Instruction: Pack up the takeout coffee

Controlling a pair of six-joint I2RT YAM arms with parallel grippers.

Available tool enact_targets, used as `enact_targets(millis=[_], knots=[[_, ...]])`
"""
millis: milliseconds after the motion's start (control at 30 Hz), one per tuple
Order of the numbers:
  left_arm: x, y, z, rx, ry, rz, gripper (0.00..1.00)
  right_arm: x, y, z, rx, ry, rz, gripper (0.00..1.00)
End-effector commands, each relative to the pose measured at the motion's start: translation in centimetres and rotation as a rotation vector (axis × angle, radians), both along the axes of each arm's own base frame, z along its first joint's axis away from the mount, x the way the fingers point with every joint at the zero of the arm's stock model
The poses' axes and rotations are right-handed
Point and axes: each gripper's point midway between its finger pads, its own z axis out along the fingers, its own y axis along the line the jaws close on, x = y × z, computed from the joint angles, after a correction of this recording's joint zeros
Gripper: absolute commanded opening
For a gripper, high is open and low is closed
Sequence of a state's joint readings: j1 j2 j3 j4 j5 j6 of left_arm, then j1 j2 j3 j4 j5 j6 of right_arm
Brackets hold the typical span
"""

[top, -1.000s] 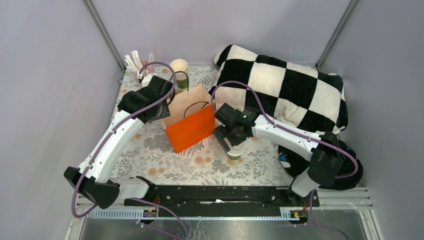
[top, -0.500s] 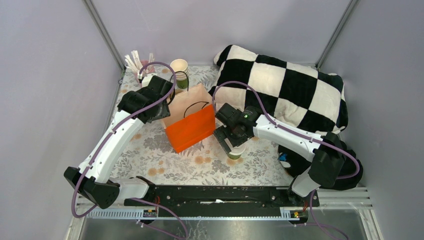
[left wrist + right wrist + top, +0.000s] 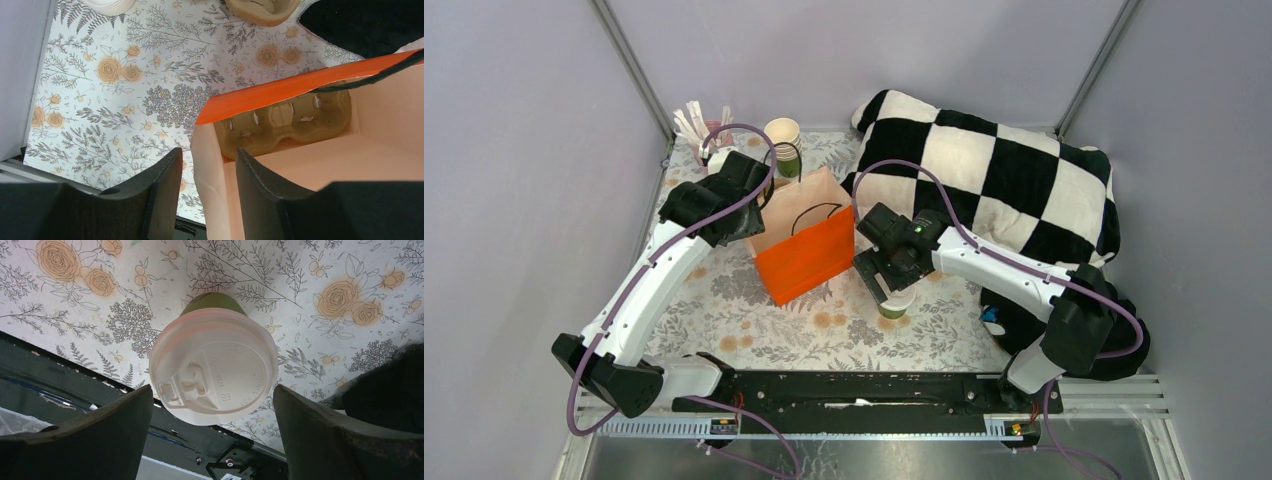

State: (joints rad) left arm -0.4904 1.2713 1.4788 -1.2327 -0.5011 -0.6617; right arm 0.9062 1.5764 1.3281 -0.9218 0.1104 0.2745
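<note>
Right gripper (image 3: 212,390) has nudged in over the takeout coffee (image 3: 214,367), jaws spread wide, nothing grasped: pickup looks next. Left gripper (image 3: 207,160) straddles the orange bag (image 3: 280,92) rim; grip unclear.

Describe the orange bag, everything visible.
The orange paper bag stands upright and open on the floral tablecloth. Its outside is orange, its inside pale peach, with a black cord handle. A brown pulp cup carrier lies at its bottom. The left gripper sets its jaws astride one corner; a clamp cannot be confirmed.
</note>
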Motion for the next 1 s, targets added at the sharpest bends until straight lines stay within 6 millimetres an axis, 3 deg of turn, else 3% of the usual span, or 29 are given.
enact_targets(millis=[0, 567, 967], knots=[[0.2, 0.1, 1.4, -0.022, -0.048, 0.001, 0.48, 0.2, 0.3, 0.1, 0.026, 0.003, -0.018, 0.95], [0.1, 0.3, 1.3, -0.013, -0.048, 0.002, 0.48, 0.1, 0.4, -0.6, 0.012, 0.024, 0.001, 0.88], [0.2, 0.4, 1.6, -0.01, -0.053, 0.0, 0.5, 0.6, -0.4, 1.1, 0.014, -0.041, -0.019, 0.8]])
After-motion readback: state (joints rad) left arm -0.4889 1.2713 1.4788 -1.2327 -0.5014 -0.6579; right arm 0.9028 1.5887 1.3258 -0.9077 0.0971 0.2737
